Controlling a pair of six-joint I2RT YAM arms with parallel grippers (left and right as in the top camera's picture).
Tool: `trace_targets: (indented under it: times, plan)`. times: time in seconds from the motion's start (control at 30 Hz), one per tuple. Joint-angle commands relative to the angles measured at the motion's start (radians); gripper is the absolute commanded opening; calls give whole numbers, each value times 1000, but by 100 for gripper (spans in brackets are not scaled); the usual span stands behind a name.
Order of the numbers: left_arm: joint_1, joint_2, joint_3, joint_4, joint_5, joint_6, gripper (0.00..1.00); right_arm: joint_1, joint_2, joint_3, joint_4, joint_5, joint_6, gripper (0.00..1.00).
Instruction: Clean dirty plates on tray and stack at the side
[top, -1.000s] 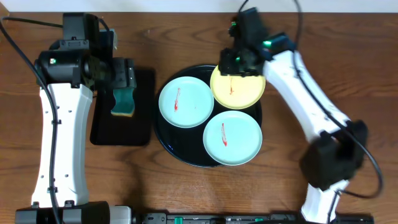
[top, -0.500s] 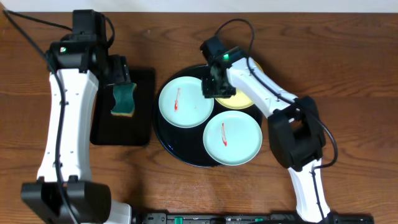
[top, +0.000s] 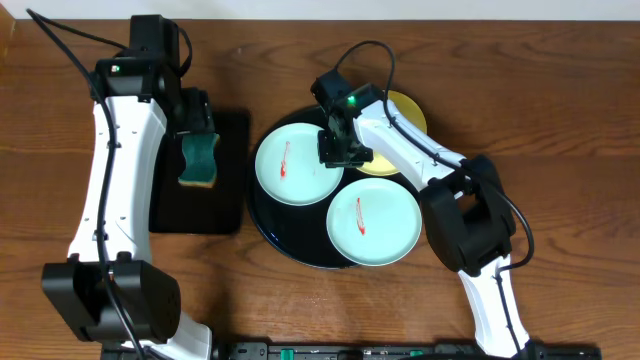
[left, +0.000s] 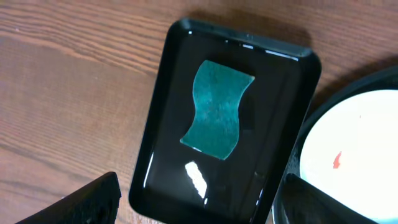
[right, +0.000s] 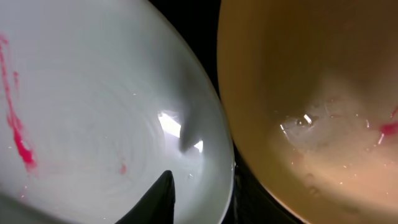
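Movement is being seen mainly in the right arm. Over the last second the right gripper (top: 343, 148) is being swung from the far rim of the yellow plate (top: 408, 112) leftward and nearer. It is now being held low over the gap where that plate meets the left mint plate (top: 305, 175). Its jaws are being drawn narrower, but whether anything is being pinched cannot be told. In the right wrist view two dark fingertips are being shown, one on each side of the mint plate's rim. No plate is being lifted.

The left gripper (left: 202, 180) is being kept wide open and empty above the green sponge (left: 217, 109), which is lying in the small rectangular tray (left: 168, 124) at the left. Judged from this, wiping is not yet being done: the sponge is untouched, and a plate is probably being readied for holding.

All three plates are being carried on the round black tray (top: 262, 215) at the table's middle: yellow at far right, one mint at left, the other mint plate (top: 385, 235) nearest. A thin red smear is being shown on each.
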Motion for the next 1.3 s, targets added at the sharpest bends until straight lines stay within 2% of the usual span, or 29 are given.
trace_targets:
  times: [0.0,0.13,0.27,0.43,0.53,0.67,0.87,1.07,1.17,1.27]
  plan:
    - [5,2,-6,7,-36,-8,83,23,16,-18,16,32,16,26]
    - [5,2,-6,8,-62,-8,83,30,30,-19,32,42,15,22]
    - [5,3,-6,8,-61,-8,83,40,48,-19,39,42,14,10]
    - [5,10,-7,7,-61,-5,83,44,69,-19,38,43,14,10]
    - [5,23,-7,7,-61,-5,83,44,69,-19,39,43,14,1]
    - [5,52,-7,6,-61,-5,82,44,69,-19,38,51,14,1]
    - [5,114,-7,6,-61,-3,67,44,69,-19,39,55,13,1]
    - [5,192,-7,7,-60,27,65,44,69,-19,39,58,6,1]
    - [5,239,-7,6,-55,73,65,44,69,-19,41,58,6,1]
    - [8,296,-7,7,58,203,65,44,70,-19,42,62,6,1]
